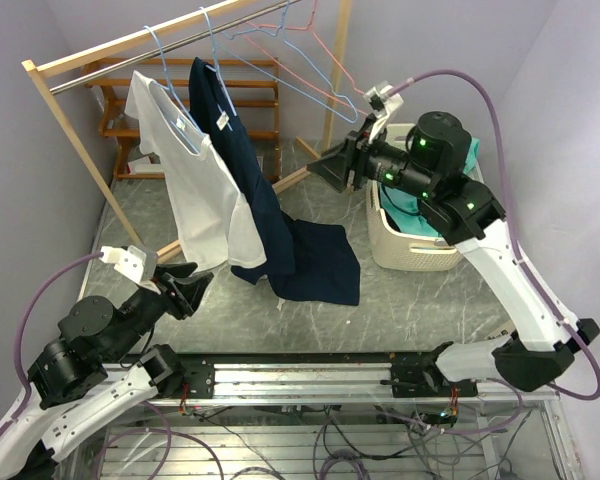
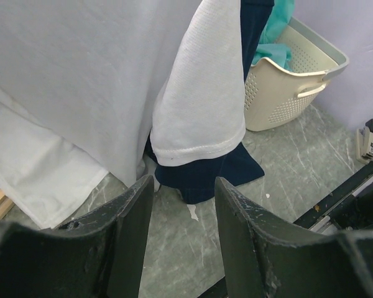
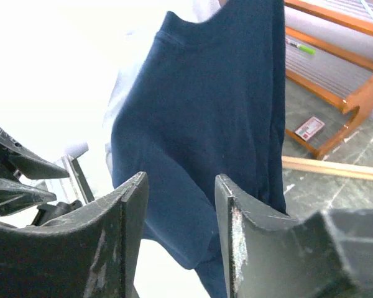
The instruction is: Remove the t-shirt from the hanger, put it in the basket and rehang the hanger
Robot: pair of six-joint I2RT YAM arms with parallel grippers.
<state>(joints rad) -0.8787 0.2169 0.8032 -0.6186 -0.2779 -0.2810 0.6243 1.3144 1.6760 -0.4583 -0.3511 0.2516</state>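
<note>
A white t-shirt [image 1: 195, 185] hangs on a light blue hanger [image 1: 168, 70] from the rail. Beside it a navy t-shirt [image 1: 242, 170] hangs on another hanger [image 1: 212, 45], its lower part trailing onto the floor [image 1: 315, 262]. My left gripper [image 1: 192, 284] is open and empty, low, just in front of the white shirt's hem; its view shows the white sleeve [image 2: 202, 105] and navy cloth [image 2: 205, 177]. My right gripper [image 1: 330, 165] is open and empty, right of the navy shirt [image 3: 205, 136], pointing at it.
A wooden rack with a metal rail [image 1: 180, 40] holds several empty wire hangers [image 1: 300, 50]. A cream laundry basket [image 1: 410, 245] with teal cloth stands at the right, also in the left wrist view [image 2: 292, 74]. A wooden shelf [image 1: 120, 110] stands behind the shirts.
</note>
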